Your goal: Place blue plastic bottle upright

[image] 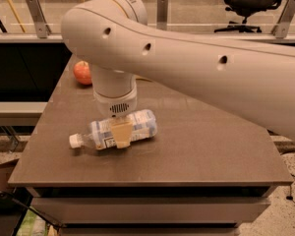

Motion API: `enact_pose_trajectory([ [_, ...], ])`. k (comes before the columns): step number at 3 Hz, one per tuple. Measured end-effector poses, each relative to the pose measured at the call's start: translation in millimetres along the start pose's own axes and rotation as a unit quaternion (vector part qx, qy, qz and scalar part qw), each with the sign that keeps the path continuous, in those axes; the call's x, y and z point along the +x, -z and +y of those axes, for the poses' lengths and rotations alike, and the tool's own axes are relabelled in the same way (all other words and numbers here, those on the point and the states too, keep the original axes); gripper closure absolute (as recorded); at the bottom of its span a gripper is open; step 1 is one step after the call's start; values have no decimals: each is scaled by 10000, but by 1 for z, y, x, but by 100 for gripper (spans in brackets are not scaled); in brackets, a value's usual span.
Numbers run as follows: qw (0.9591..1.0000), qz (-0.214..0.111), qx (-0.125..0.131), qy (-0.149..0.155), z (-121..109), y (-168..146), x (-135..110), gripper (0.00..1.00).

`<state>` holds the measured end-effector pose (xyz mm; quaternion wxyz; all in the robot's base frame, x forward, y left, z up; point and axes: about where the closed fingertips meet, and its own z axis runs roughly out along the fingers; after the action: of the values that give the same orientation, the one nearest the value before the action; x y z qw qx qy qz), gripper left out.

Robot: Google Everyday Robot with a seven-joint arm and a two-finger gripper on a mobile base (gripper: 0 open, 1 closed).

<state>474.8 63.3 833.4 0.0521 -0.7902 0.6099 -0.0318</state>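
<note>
The blue plastic bottle (141, 125) lies on its side on the brown table (201, 146), white cap pointing left and label facing me. My gripper (121, 136) comes straight down over the bottle's middle from the big white arm. Its near tan finger (121, 133) lies flat against the bottle's near side; the far finger is hidden behind the bottle. The gripper is still closing on the bottle, which still rests on the table.
A red apple (82, 73) sits at the table's back left corner, behind the arm. The table's front edge runs just below the bottle. A glass railing and an office chair (250, 1) stand beyond the table.
</note>
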Motion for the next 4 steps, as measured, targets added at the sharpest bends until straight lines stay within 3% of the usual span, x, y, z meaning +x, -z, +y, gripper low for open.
enact_pose_trajectory([
  [1,10000,-1,5,4,0,0,0,86],
  [2,10000,-2,10,8,0,-1,-1,100],
  [3,9989,-387,230,88,1,9,7,100],
  [4,9926,-1021,649,81,1,25,29,100],
])
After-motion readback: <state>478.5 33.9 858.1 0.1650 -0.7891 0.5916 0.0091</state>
